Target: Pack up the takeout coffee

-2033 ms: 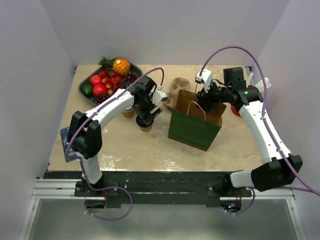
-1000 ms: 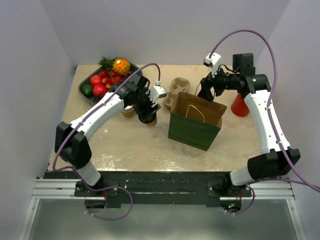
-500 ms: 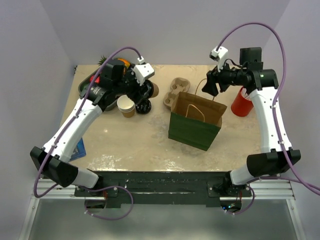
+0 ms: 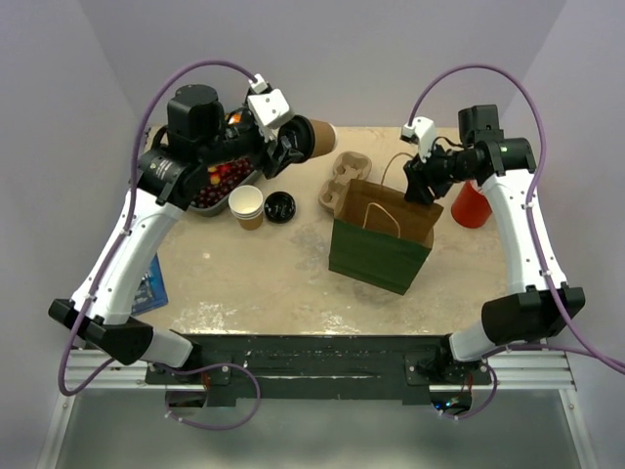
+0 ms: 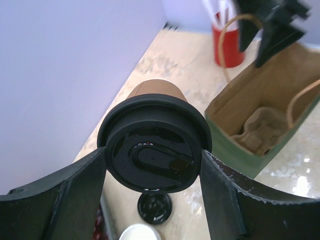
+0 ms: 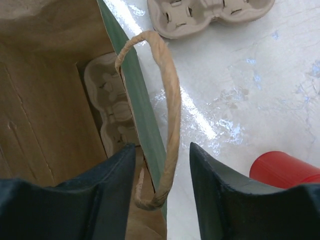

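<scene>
While left pincer (image 5: 151,172) grips the lidded cup (image 5: 154,145), lid hiding its body | right pincer (image 6: 161,154) gapes astride bag (image 6: 138,107) rim

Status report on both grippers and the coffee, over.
Left gripper shut on lidded cup, held above table. Right gripper open, straddling bag rim and handle. Carrier lies inside bag.

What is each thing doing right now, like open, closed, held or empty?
Lidded cup: lid on, held sideways in the left gripper.
Other cup: upright, no lid.
Loose lid: flat on the table.
Bag: upright, open, one carrier inside.
Second carrier: on the table, empty.
Red cup: upright, holding straws.
Right gripper: open, astride the bag's handle.
</scene>
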